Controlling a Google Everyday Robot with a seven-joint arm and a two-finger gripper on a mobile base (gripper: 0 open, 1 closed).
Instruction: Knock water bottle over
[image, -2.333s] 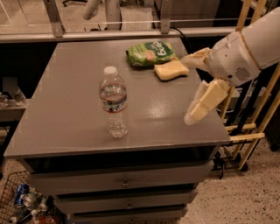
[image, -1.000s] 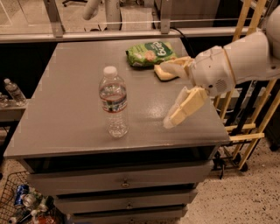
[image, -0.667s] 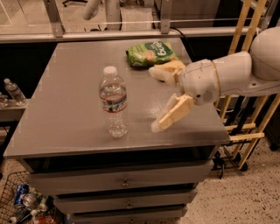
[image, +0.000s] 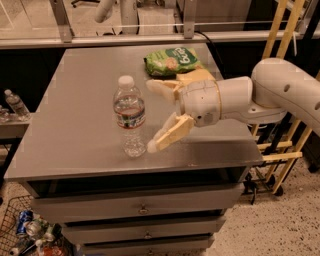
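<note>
The grey surface (image: 80, 100) held the bottle (image: 129, 117) upright near its front edge. The claw (image: 151, 116) hung just beside it, fingers spread, the lower tip close by the bottle's base. A sideways shove would likely topple it away from the arm.

The arm (image: 280, 95) is a smooth white shell of rounded, bulbous segments, with two small dark dots on its largest housing. A seam line rings the drum-shaped wrist (image: 202, 102). The claw (image: 150, 115), over the grey surface (image: 75, 130), has two cream, tapered fingers (image: 170, 134) spread wide.
</note>
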